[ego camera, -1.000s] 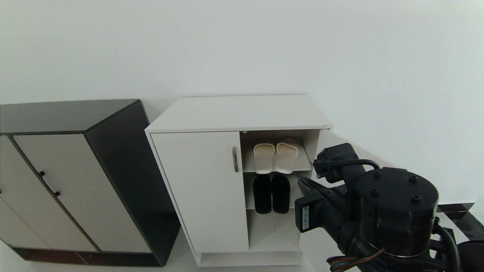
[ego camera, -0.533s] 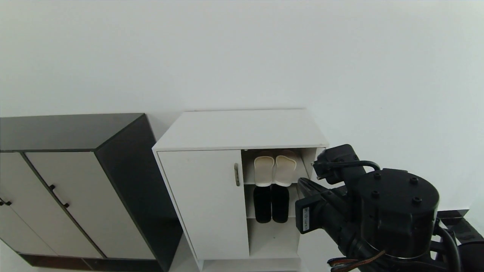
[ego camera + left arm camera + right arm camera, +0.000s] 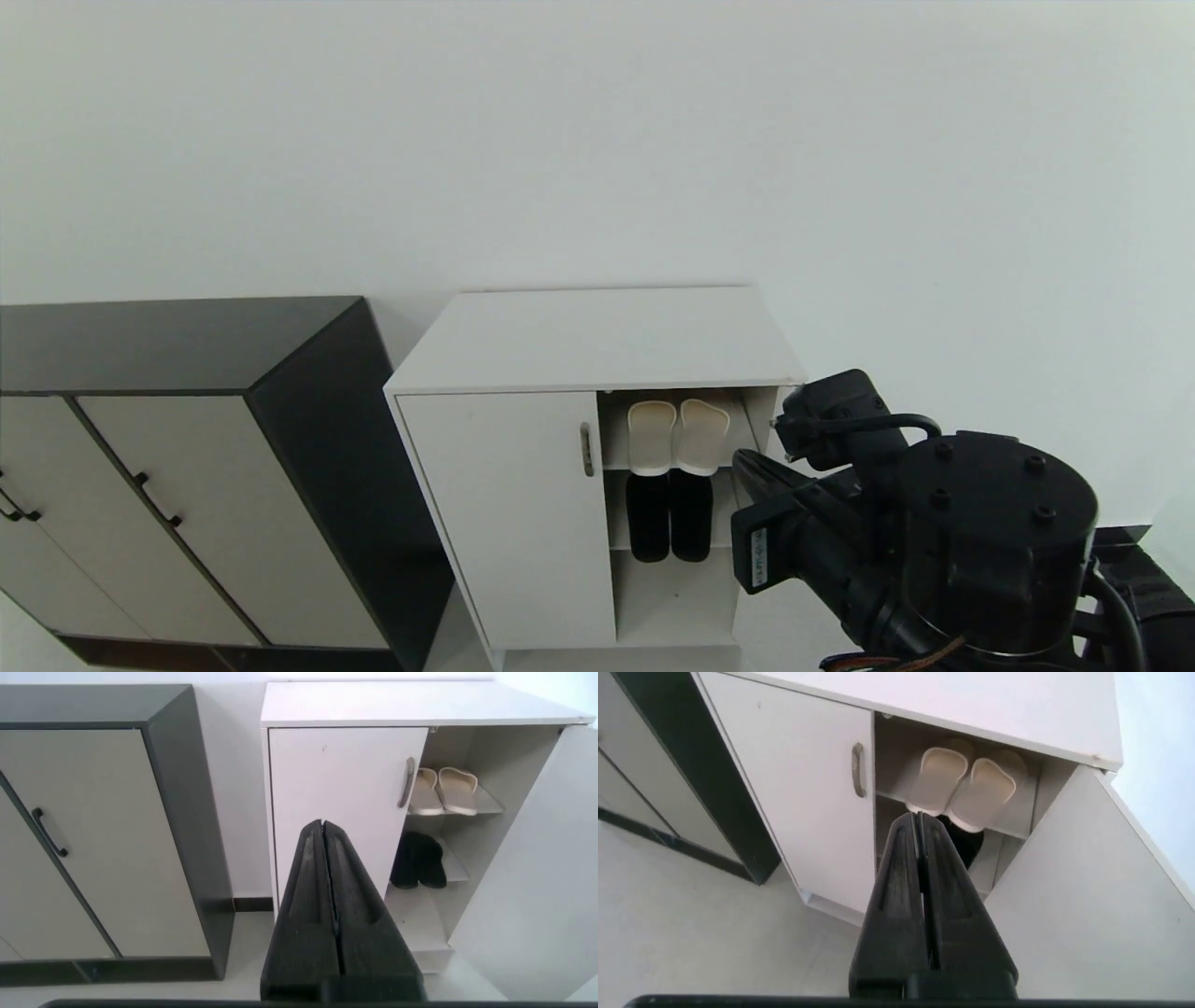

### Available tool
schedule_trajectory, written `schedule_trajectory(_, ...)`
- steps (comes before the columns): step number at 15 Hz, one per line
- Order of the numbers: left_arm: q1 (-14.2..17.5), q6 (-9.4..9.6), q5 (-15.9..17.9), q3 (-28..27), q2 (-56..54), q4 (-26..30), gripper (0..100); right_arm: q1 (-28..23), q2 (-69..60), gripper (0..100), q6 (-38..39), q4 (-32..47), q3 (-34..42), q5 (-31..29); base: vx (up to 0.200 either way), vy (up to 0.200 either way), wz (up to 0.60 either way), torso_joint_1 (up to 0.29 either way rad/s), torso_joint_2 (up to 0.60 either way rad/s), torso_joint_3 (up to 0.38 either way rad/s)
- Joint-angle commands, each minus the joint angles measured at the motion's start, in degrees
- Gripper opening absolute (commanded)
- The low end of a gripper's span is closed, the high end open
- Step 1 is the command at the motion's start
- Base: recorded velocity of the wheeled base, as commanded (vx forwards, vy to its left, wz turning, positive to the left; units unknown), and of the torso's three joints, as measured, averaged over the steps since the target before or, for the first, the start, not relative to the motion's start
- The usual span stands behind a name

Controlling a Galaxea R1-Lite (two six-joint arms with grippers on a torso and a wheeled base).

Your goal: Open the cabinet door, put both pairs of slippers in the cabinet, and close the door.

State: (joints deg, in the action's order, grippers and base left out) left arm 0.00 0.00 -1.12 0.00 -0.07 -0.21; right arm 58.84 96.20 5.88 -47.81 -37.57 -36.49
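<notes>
The white cabinet (image 3: 597, 341) stands against the wall with its left door (image 3: 509, 513) closed and its right door (image 3: 1074, 887) swung open. A pair of white slippers (image 3: 677, 434) lies on the top shelf. Below them a pair of black slippers (image 3: 667, 513) lies on the middle shelf. My right gripper (image 3: 747, 464) hangs shut in front of the open side, apart from the cabinet, with nothing in it. In the left wrist view my left gripper (image 3: 322, 826) is shut and empty, some way off, in front of the closed door.
A larger dark cabinet (image 3: 187, 345) with pale doors stands right beside the white one on its left. The bottom shelf (image 3: 667, 588) of the white cabinet is bare. There is open floor (image 3: 701, 933) in front of both cabinets.
The whole head picture has shifted: both cabinets now sit lower and look smaller, so the camera has moved. The slippers stay on their shelves and the right arm keeps its pose.
</notes>
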Motion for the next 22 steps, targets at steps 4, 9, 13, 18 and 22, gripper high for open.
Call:
schedule_trajectory(4, 0.00, 0.00, -0.02, 0.00, 0.07, -0.06, 0, 0.13, 0.04, 0, 0.01, -0.44, 0.22, 0.10, 0.000, 0.000, -0.30, -0.011, 0.02, 0.013)
schedule_trajectory(9, 0.00, 0.00, -0.11, 0.00, 0.07, -0.06, 0, 0.04, 0.31, 0, -0.51, -0.62, 0.66, 0.10, 0.000, 0.000, -0.12, -0.119, 0.28, 0.158)
schedule_trajectory(13, 0.00, 0.00, -0.11, 0.00, 0.07, -0.06, 0, -0.05, 0.40, 0, -0.78, -0.97, 0.92, 0.10, 0.000, 0.000, 0.00, -0.009, 0.02, 0.009)
schedule_trajectory(18, 0.00, 0.00, -0.11, 0.00, 0.07, -0.06, 0, -0.05, 0.66, 0, -0.87, -0.97, 1.01, 0.01, 0.000, 0.000, 0.00, 0.000, 0.00, 0.000)
schedule_trajectory(22, 0.00, 0.00, -0.11, 0.00, 0.07, -0.06, 0, -0.05, 0.57, 0, -0.87, -0.97, 1.10, 0.01, 0.000, 0.000, 0.00, 0.076, -0.17, -0.088)
